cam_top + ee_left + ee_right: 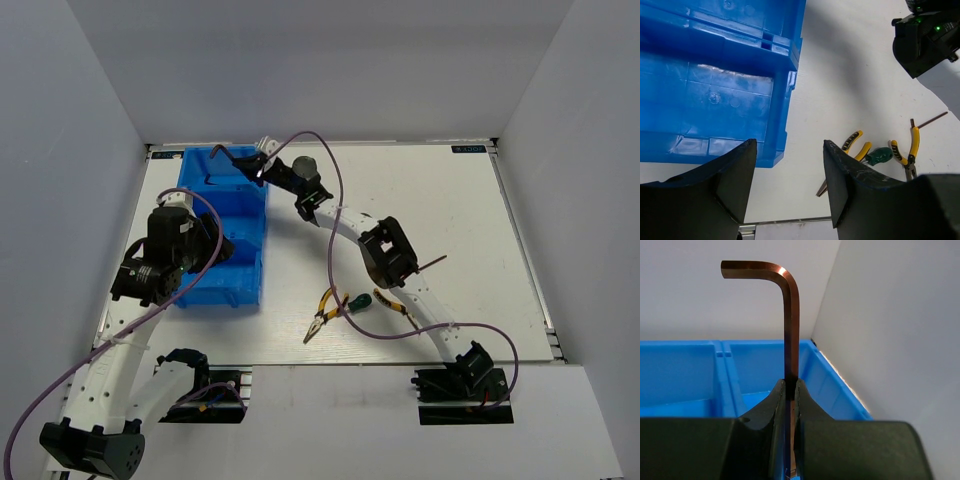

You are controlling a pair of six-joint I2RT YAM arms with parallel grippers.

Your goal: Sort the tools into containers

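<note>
White tabletop [450, 200] boxed in by pale grey walls, with the blue containers [245, 215] along its left side. By my reading, the step in hand is the drop-off of one hex key [790, 315]. The right hand [790, 387] is clamped on the key's long shank, bent end pointing away from the fingers, and holds it above the far compartment, close to the rim. The next move calls for bringing the key well inside the walls, then parting the fingers. The left hand [789, 145] hovers over the near corner of the bins, fingers wide apart, holding nothing. Waiting on the tabletop, apart from the bins — yellow-handled pliers [322, 312], a green screwdriver [360, 301] just beside them, second pliers [395, 305], and a second hex key [432, 263].
</note>
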